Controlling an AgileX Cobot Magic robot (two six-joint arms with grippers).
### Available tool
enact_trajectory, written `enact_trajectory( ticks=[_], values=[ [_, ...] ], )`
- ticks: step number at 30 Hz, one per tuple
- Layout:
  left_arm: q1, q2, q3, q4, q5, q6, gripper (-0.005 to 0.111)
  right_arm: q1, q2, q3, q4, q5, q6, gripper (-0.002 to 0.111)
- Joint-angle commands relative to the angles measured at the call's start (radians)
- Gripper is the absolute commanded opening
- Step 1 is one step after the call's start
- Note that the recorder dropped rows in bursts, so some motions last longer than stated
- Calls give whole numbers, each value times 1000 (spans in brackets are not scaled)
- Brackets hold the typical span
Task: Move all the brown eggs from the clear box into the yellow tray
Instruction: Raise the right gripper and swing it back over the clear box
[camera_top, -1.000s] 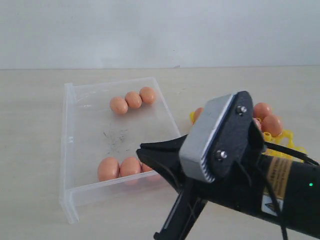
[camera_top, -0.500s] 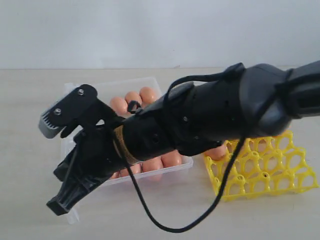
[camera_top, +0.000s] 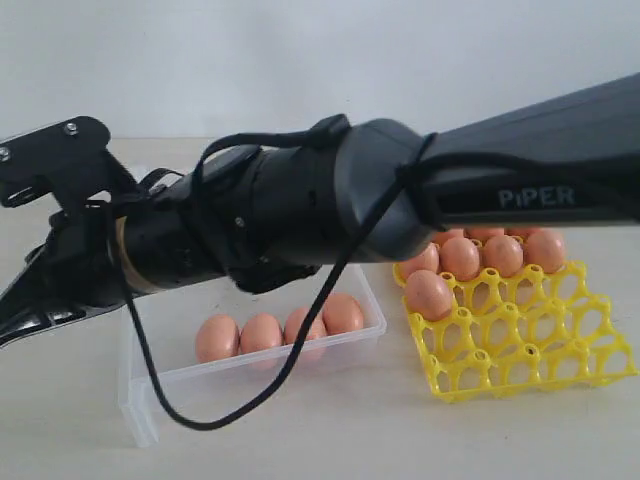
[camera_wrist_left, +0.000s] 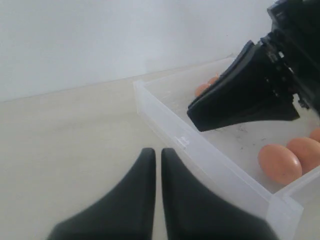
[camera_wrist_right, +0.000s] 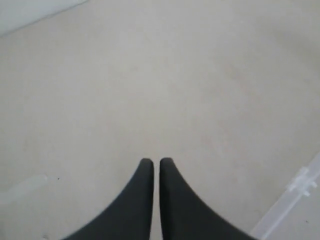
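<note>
The right tool (camera_wrist_right: 151, 162) had its two fingers pressed together and held nothing. In the exterior view it lay at the left edge of the frame, past the left wall of the box (camera_top: 190, 385), over the bare surface (camera_top: 60, 420). Its black arm (camera_top: 400, 190) crossed the whole frame from the upper right and covered the far half of the box.

Four eggs (camera_top: 260, 333) lay in a row against the near wall of the box, in the lower middle of the frame. In the left wrist view a little more orange showed by the far wall, partly hidden behind the right tool.

The tray (camera_top: 470, 375) stood at the lower right, just beside the right wall of the box. Eggs sat in its far cells and one more in its left column. The cells along its near edge were open.

The left tool (camera_wrist_left: 155, 152) was also narrow, with its fingers almost touching, and it was empty. It was over the surface just outside a corner of the box.
</note>
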Motion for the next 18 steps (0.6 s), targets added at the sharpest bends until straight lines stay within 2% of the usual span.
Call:
enact_trajectory(
  ticks=[1, 2, 3, 5, 6, 8, 10, 13, 15, 18],
  values=[
    [-6, -3, 4, 2, -2, 0, 4, -40, -2, 26, -176, -87, -113, 3],
    [-6, -3, 4, 2, -2, 0, 4, -40, -2, 40, -176, -61, -246, 3],
    [-6, -3, 4, 2, -2, 0, 4, -31, 3, 48, -176, 50, -351, 3],
    [-6, -3, 4, 2, -2, 0, 4, -15, 10, 54, -176, 285, -425, 3],
    [-6, -3, 4, 2, -2, 0, 4, -4, 18, 57, -176, 445, -465, 3],
    [-6, -3, 4, 2, -2, 0, 4, 13, 55, 52, -176, 875, -559, 3],
    [-6, -3, 4, 2, -2, 0, 4, -5, 77, 52, -176, 1070, -562, 2],
    [-6, -3, 4, 2, -2, 0, 4, -55, 65, 44, -13, 915, -603, 0],
    [-6, -3, 4, 2, -2, 0, 4, -108, 62, 9, 289, 766, -735, 0],
    [-6, -3, 4, 2, -2, 0, 4, -184, 62, -61, 828, 720, -1094, 0]
  ],
)
